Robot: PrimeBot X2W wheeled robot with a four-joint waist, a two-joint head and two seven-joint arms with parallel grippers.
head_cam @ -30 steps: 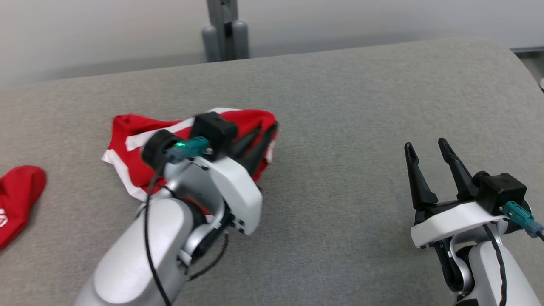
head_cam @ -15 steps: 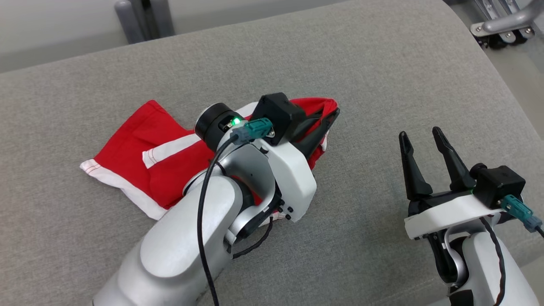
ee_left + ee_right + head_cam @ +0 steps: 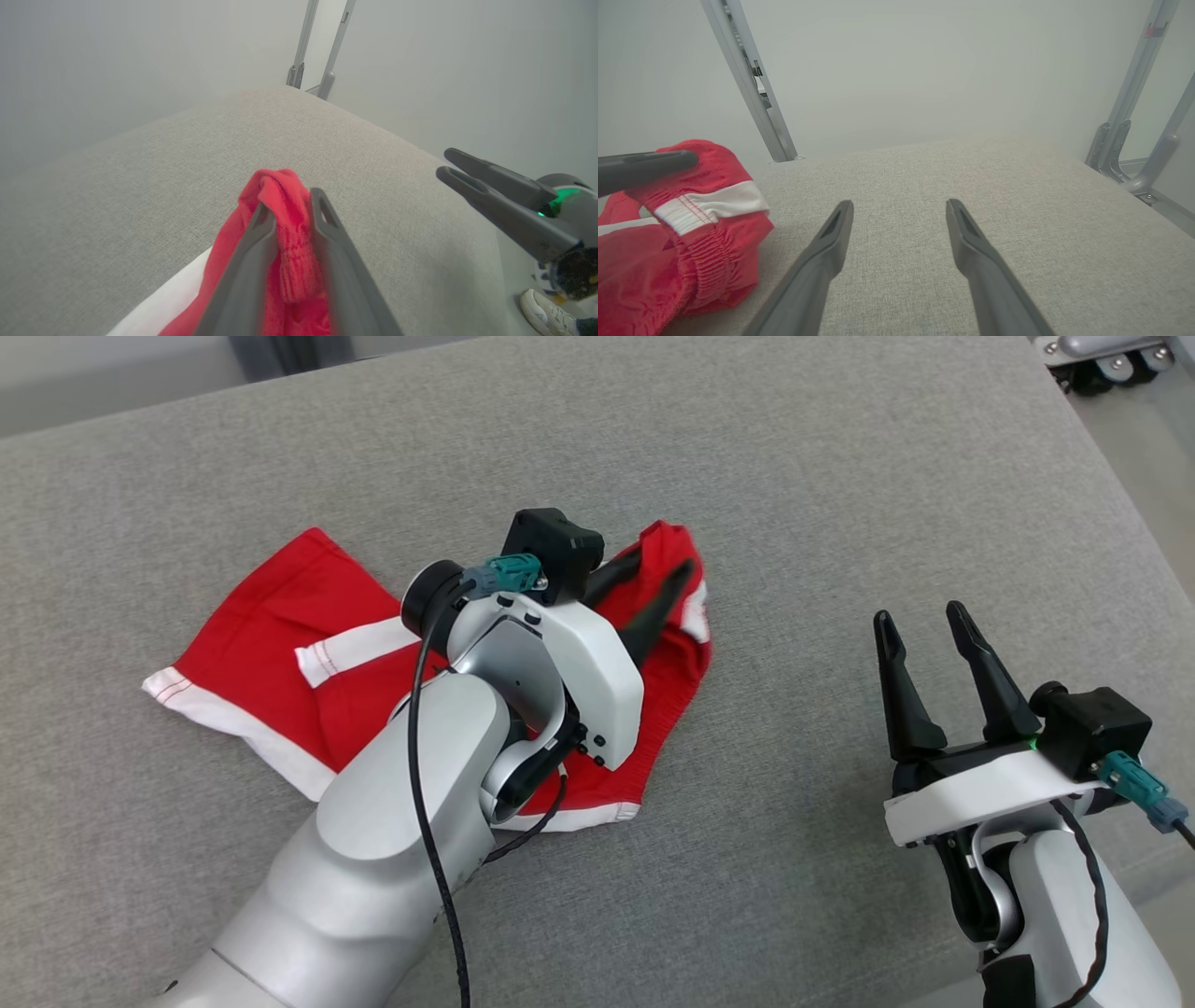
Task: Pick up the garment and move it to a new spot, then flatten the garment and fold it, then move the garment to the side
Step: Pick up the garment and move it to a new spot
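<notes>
The garment [image 3: 271, 644], red with white trim, lies crumpled on the grey table [image 3: 794, 476], left of the middle and partly under the left arm; one leg spreads flat toward the robot's left, while the gathered waistband end is drawn up into a small peak on the right side.

That peak stands because the left gripper [image 3: 666, 560] reaches over the cloth, its jaws either side of it; in the left wrist view a ridge of red cloth [image 3: 294, 242] fills the narrow gap between the jaws, which stand a little apart; whether they pinch the fold or only bracket it, I cannot tell. The grip point at the waistband looks chosen so that the rest can trail flat when the cloth is carried or dragged; since most of the cloth rests on the table, I judge the move to a new spot to be at or near its set-down, with flattening and folding not yet done.

The right gripper [image 3: 918, 613] hovers well apart to the right, jaws wide open and empty above bare table, probably waiting to take a second corner; from its own wrist view the bunched waistband [image 3: 705, 205] sits to the left of its jaws.

As for containers, I see none; the garment rests directly on the table, inside nothing.
</notes>
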